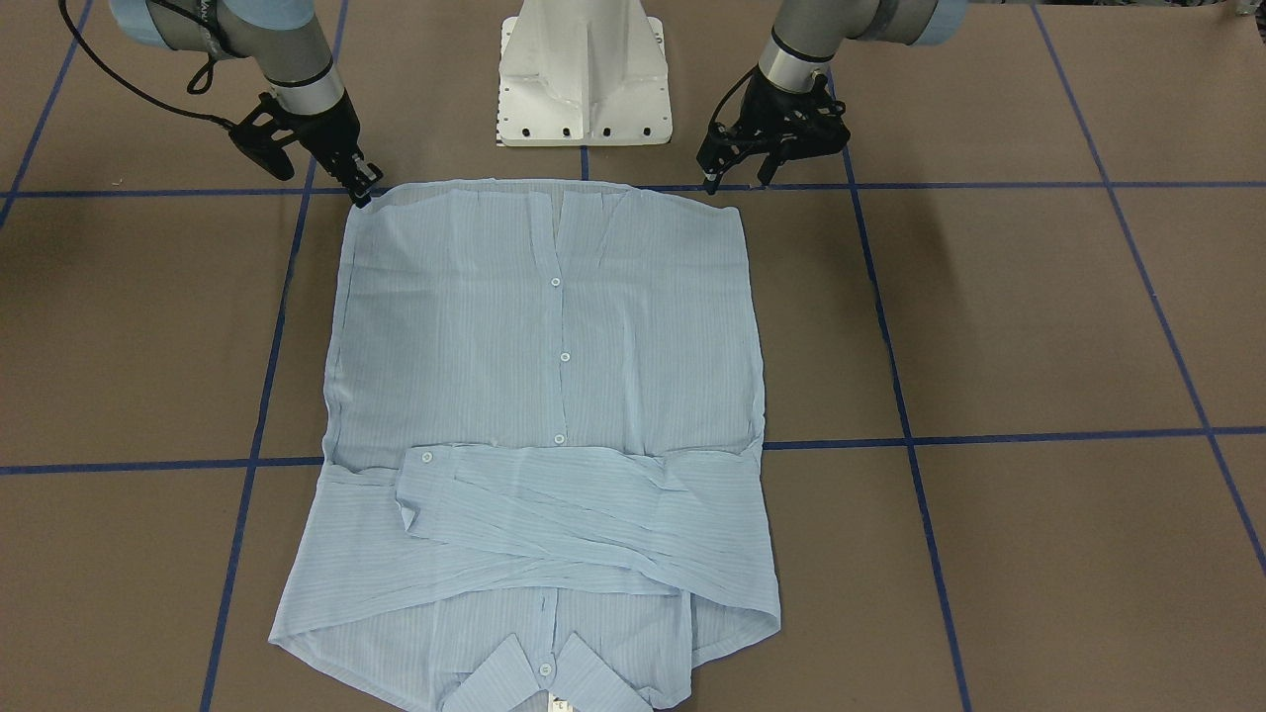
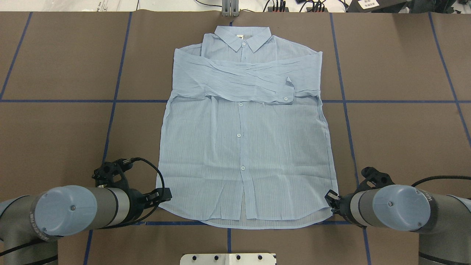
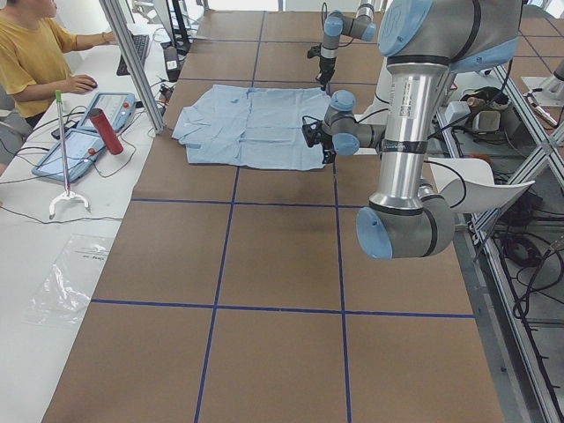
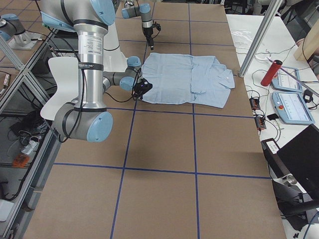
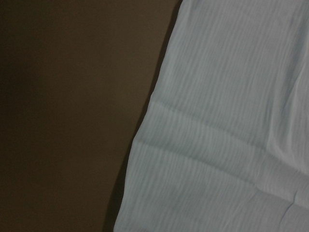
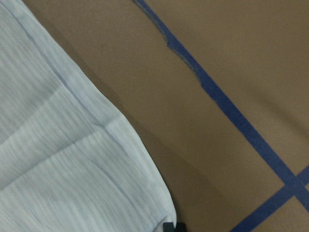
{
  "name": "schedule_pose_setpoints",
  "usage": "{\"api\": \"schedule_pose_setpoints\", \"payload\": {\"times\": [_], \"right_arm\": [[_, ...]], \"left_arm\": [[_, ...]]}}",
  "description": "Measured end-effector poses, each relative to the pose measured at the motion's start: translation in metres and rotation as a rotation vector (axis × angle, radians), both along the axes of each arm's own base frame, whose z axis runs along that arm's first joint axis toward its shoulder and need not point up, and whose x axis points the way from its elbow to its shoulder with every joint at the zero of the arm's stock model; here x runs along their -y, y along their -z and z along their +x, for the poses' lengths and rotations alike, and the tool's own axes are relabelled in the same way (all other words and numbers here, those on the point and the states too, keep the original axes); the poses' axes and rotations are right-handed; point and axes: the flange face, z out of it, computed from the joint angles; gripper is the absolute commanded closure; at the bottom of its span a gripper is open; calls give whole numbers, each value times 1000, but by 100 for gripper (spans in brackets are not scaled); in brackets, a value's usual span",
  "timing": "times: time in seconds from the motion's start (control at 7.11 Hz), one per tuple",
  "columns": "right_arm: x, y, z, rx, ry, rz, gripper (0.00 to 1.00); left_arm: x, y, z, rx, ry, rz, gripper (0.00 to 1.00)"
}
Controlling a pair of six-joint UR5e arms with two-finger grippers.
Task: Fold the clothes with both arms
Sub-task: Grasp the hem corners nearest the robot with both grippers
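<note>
The pale-blue striped shirt [image 1: 554,376] [image 2: 243,147] lies flat and buttoned on the brown table, collar [image 2: 243,36] at the far side. Both sleeves are folded across the chest [image 2: 250,81]. My left gripper [image 1: 734,181] [image 2: 167,194] stands open just off the near hem corner on my left, holding nothing. My right gripper [image 1: 363,190] [image 2: 331,197] has its fingertips at the other hem corner. I see its jaws edge-on and they are shut. The right wrist view shows that corner [image 6: 145,193] ending at a black fingertip [image 6: 169,226].
The white pedestal base [image 1: 584,89] stands just behind the hem. Blue tape lines [image 2: 110,110] cross the brown table. Off the far edge, a person [image 3: 26,62] sits at a white desk with a red cylinder [image 3: 106,132] and tablets [image 3: 88,123].
</note>
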Motion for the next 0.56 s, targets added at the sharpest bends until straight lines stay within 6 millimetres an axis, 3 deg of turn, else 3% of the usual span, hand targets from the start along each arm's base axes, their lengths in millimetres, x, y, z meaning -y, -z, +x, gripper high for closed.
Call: {"api": "schedule_pose_setpoints", "payload": {"times": [0.56], "right_arm": [[0, -1, 1, -2, -1, 0, 100]], "left_arm": [[-6, -14, 25, 73, -16, -16, 38]]}}
